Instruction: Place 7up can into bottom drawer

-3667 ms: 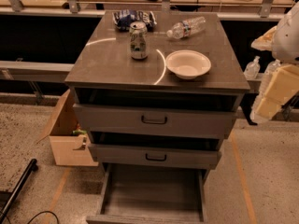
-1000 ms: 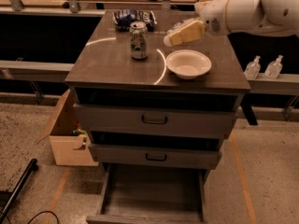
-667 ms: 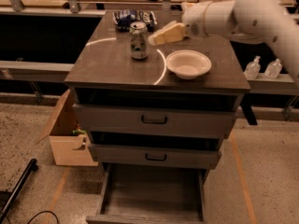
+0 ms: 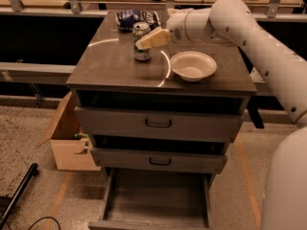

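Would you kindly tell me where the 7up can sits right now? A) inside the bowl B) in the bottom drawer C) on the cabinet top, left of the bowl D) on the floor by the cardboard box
C: the can stands on the cabinet top, left of the bowl, with the gripper right at it; the open bottom drawer has no can in it.

Tool [image 4: 146,41] at 7up can [image 4: 142,55]; bowl [image 4: 193,66] just beside, bag [image 4: 127,19] behind; bottom drawer [image 4: 156,202] pulled out, open above.
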Action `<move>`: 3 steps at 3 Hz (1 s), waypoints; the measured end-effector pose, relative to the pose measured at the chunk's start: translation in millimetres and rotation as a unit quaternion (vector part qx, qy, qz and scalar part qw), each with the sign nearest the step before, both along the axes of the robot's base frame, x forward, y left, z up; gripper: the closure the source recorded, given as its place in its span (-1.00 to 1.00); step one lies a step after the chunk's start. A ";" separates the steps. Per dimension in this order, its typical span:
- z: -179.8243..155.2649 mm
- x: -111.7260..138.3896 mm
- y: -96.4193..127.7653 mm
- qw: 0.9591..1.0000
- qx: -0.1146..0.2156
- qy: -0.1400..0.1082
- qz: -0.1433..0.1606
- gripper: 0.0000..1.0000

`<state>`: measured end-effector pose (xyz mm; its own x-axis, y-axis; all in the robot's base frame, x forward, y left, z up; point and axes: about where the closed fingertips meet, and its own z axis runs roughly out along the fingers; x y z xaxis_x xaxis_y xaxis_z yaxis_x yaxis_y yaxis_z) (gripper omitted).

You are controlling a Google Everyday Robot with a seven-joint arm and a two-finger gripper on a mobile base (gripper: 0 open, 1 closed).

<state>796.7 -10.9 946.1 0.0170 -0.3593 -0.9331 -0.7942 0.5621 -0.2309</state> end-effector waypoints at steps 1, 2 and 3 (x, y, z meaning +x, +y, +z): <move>-17.8 13.9 19.9 1.000 -0.007 0.017 0.017 -1.00; -28.3 17.2 40.8 0.998 -0.015 0.033 0.048 -0.65; -33.6 17.4 52.2 0.996 -0.024 0.041 0.070 -0.16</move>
